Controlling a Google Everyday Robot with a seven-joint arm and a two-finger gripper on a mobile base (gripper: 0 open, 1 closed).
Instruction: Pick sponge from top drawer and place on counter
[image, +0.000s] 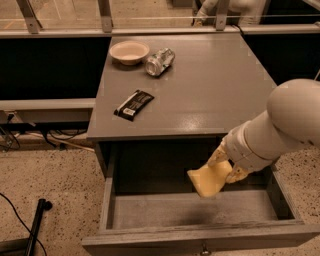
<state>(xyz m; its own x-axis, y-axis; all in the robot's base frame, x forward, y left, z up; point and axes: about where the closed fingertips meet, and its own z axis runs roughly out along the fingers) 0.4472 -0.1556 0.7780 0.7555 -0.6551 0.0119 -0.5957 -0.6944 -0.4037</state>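
- Camera view, looking down on a grey cabinet from the front.
- Top drawer (150, 212) pulled open across the lower half of the frame. Its front panel runs along the bottom edge, with a small knob (204, 247) at the centre.
- White arm (280, 125) comes in from the right edge, with a bulky rounded joint at right centre.
- Gripper (227, 165) sits right of centre, above the open drawer and just below the front edge of the counter (215, 85).
- Yellowish fingers (218, 154) pressed onto the sponge (210, 180), one on either side of its upper end; a pinch grip.
- Sponge pale yellow, hanging tilted from the gripper with its lower corner pointing down and left. It is inside the drawer opening, raised off the drawer floor. A faint shadow lies on the boards below it.
- Counter fills the upper middle of the frame, grey with a dull sheen.
- Pale bowl (129, 51) at the counter's upper left, upright.
- Silver can (159, 61) just right of the bowl, lying on its side; they are close, but I cannot tell if they touch.
- Dark wrapped bar (134, 104) lies flat near the counter's left edge, well apart from the bowl and can.
- Speckled floor (55, 175) at lower left, with a black pole (36, 225) lying across it.
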